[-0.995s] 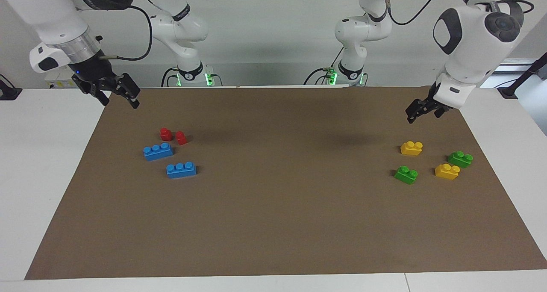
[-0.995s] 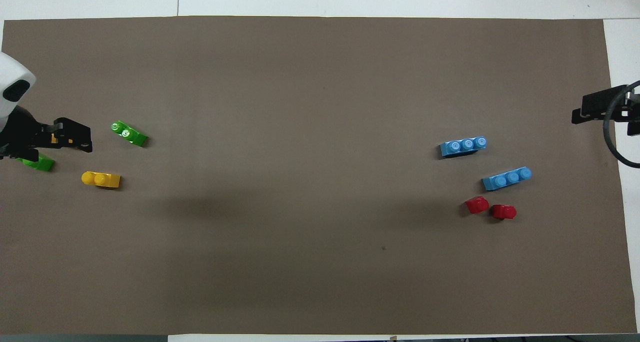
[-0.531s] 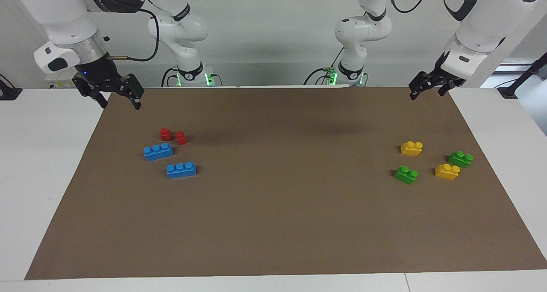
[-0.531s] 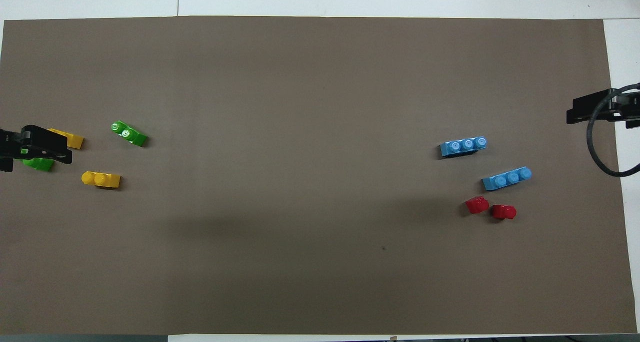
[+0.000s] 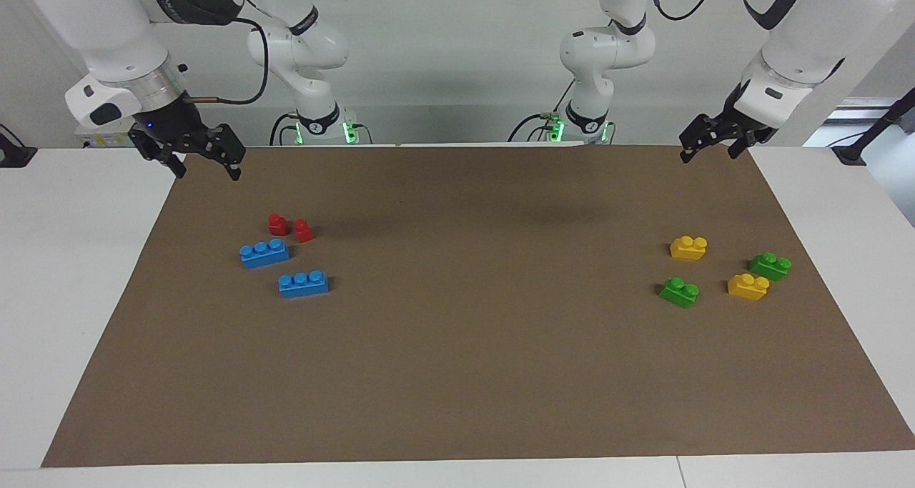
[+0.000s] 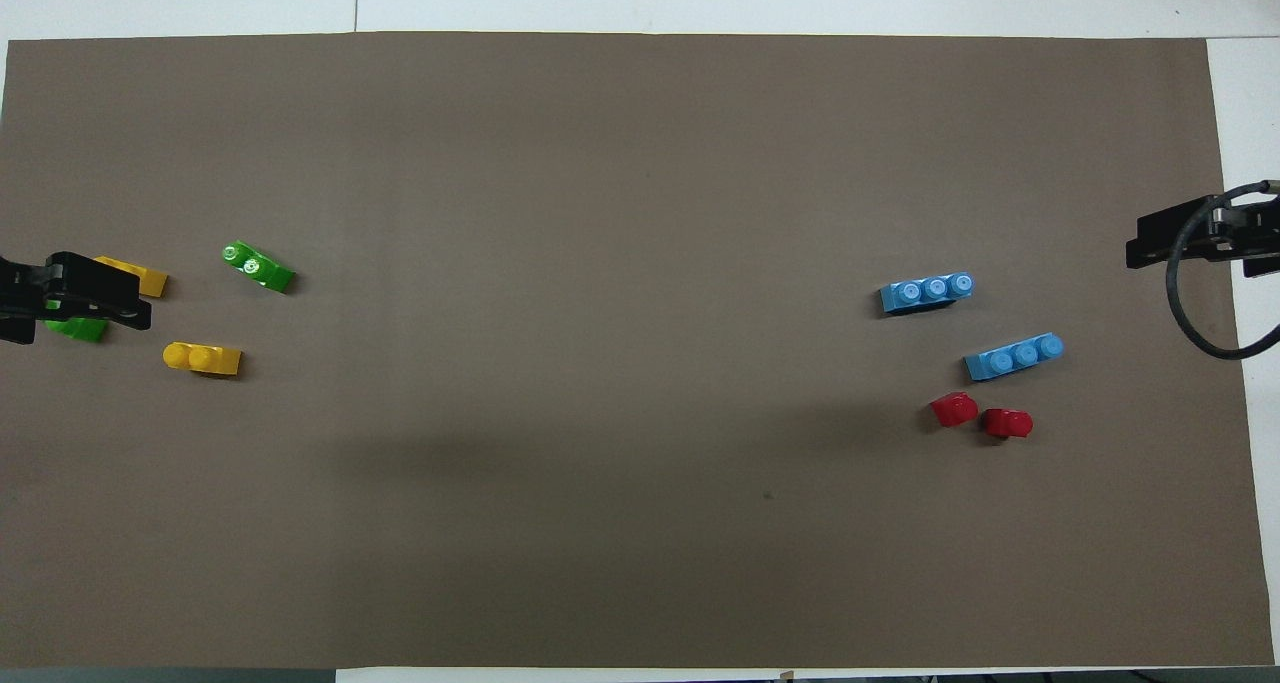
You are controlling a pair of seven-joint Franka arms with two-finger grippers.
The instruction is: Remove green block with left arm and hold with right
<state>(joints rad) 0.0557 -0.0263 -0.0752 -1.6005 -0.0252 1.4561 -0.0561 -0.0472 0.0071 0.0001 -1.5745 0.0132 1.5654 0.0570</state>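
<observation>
Two green blocks lie flat on the brown mat (image 5: 457, 374) at the left arm's end. One green block (image 5: 679, 291) (image 6: 258, 266) is farther from the robots. The second green block (image 5: 770, 265) (image 6: 75, 329) is partly covered by the gripper in the overhead view. My left gripper (image 5: 708, 148) (image 6: 100, 293) is open and empty, raised high over the mat at the left arm's end, apart from both. My right gripper (image 5: 206, 168) (image 6: 1180, 240) is open and empty, raised over the mat's side edge at the right arm's end.
Two yellow bricks (image 5: 688, 247) (image 5: 748, 286) lie beside the green ones. Two blue three-stud bricks (image 5: 264, 252) (image 5: 303, 283) and two small red pieces (image 5: 277, 223) (image 5: 303, 230) lie at the right arm's end. White table (image 5: 71, 259) surrounds the mat.
My left gripper has risen a little higher over the mat at the left arm's end. My right gripper shifted slightly toward the middle. No block moved.
</observation>
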